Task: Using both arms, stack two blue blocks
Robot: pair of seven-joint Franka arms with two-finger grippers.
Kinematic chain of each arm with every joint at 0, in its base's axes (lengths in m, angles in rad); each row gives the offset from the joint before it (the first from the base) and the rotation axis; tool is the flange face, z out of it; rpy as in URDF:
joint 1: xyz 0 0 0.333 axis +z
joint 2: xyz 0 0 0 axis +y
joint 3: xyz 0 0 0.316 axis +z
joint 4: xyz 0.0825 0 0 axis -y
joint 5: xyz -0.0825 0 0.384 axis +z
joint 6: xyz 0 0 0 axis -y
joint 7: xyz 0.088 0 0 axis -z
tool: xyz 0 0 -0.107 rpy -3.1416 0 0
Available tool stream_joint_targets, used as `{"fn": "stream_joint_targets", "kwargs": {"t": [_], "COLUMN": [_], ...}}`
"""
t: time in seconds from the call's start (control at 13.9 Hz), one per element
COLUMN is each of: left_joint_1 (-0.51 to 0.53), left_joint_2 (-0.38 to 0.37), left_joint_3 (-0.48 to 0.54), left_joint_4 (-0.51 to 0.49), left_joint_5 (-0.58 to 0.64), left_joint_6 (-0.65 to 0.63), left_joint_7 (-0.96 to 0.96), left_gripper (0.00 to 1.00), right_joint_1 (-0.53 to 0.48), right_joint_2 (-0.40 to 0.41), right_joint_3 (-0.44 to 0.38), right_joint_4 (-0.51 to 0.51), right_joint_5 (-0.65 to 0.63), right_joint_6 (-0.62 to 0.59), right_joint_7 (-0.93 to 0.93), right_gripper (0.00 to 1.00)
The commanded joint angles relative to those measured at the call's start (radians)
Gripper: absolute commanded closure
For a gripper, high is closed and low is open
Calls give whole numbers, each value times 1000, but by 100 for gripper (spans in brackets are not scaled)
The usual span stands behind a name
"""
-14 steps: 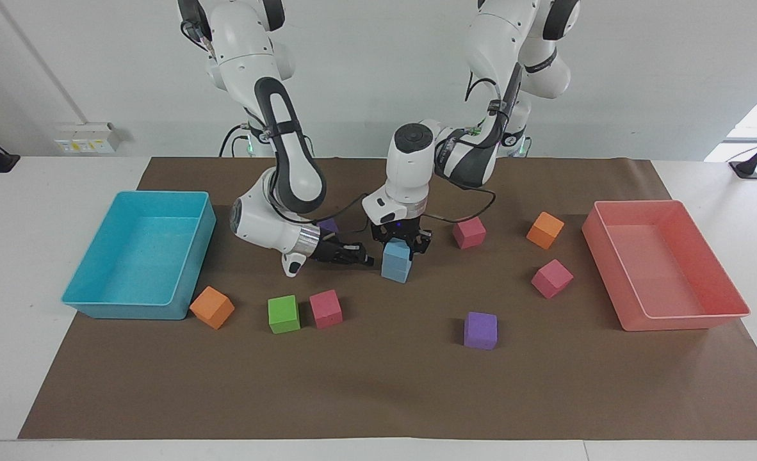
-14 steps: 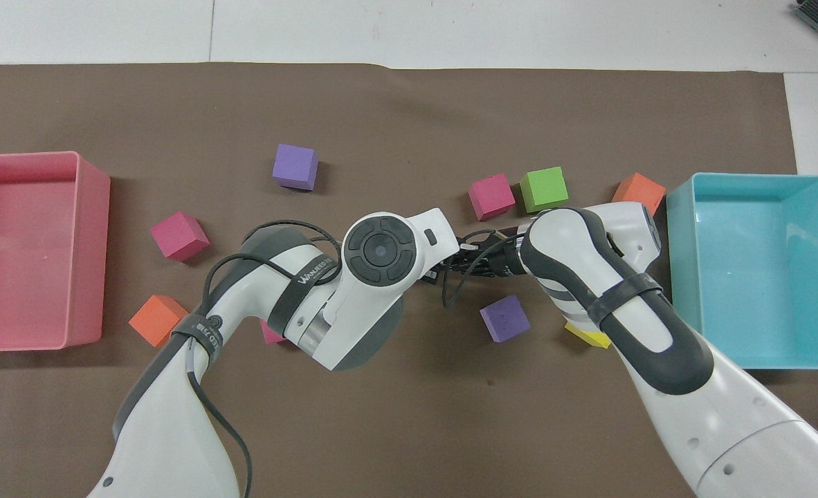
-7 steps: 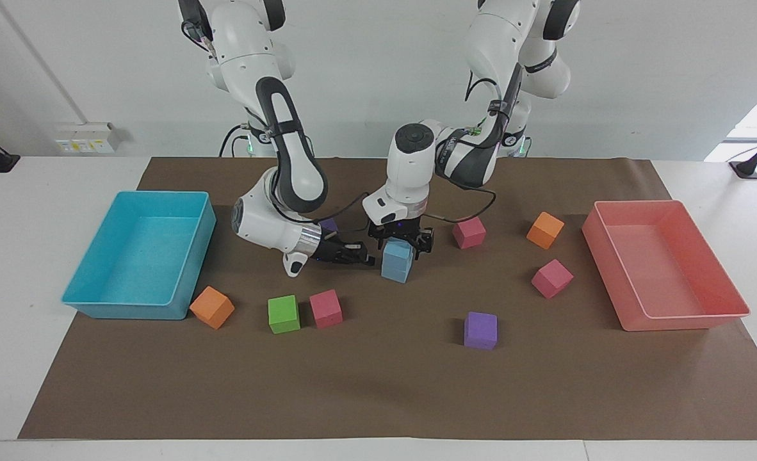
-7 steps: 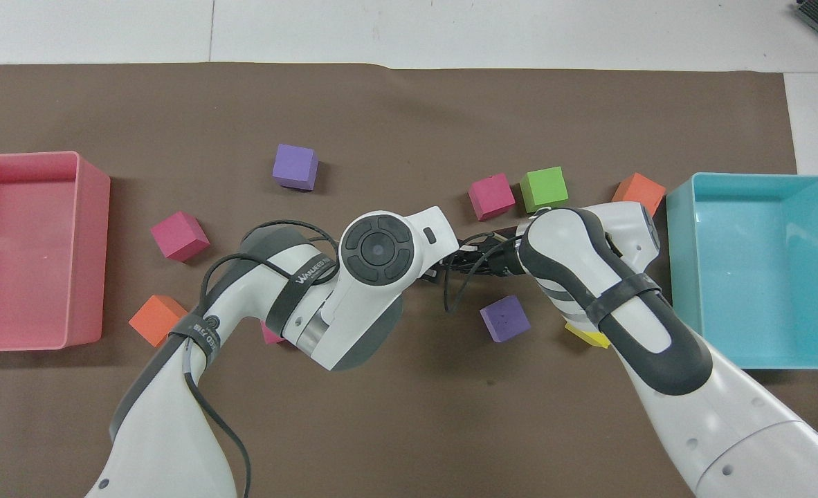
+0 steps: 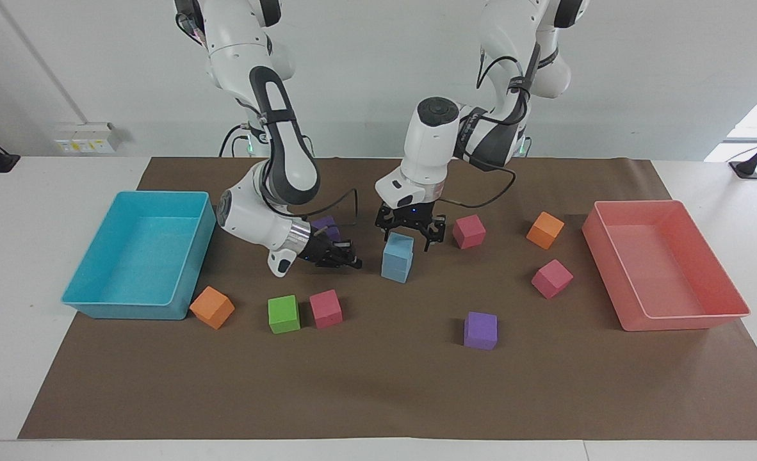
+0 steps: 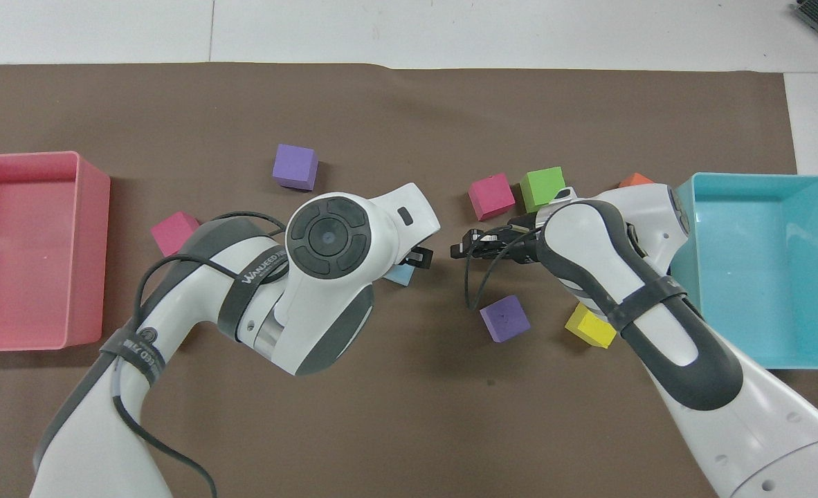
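Blue blocks (image 5: 397,257) stacked, mostly arm-hidden overhead

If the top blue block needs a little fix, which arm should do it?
Probably the left. The left gripper hangs open right over the top blue block, which sits on the lower blue block. The right gripper is shut, low beside them.

The left gripper (image 5: 411,234) lets go of the upper light sky-blue foam cube (image 5: 399,246), its fingers now spread, and hangs just above it. The shut right gripper (image 5: 348,260) draws away from the two-cube stack, toward the turquoise plastic tray (image 5: 136,307).
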Motion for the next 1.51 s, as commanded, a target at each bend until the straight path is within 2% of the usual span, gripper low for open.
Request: {"fn": "stream_joint_targets", "kwargs": {"t": [0.0,0.22,0.29,0.5,0.58,0.65,0.79,1.01,1.44], "left_joint_1": [60,157,184,282,319,351,405,488,533], "left_joint_2": [-89,-143,-162,-194,-197,-205,-226,-240,-222], "left_joint_3": [1,2,4,7,7,7,9,9,10], "left_joint_4": [-34,-34,-32,-32,-28,-23,-11,20,158], "left_joint_5": [-15,-15,-15,-13,-13,-13,-12,-12,-13], "left_joint_6": [-65,-124,-153,-185,-187,-188,-252,-331,-464], "left_joint_7": [22,71,81,110,161,205,270,371,388], "left_gripper": [0,0,0,0,0,0,0,0,0], "right_joint_1": [-14,-46,-52,-60,-69,-71,-84,-86,-150], "right_joint_2": [-47,-98,-115,-170,-185,-199,-221,-225,-342], "right_joint_3": [-12,-17,-19,-20,-20,-22,-22,-20,-22], "right_joint_4": [-8,24,32,41,43,43,69,170,208], "right_joint_5": [-123,-413,-484,-683,-728,-760,-831,-984,-1017], "right_joint_6": [13,-9,-33,-81,-95,-108,-148,-281,-377], "right_joint_7": [27,166,200,274,289,297,329,412,440], "right_gripper": [100,100,96,37,24,0,0,0,0]}}
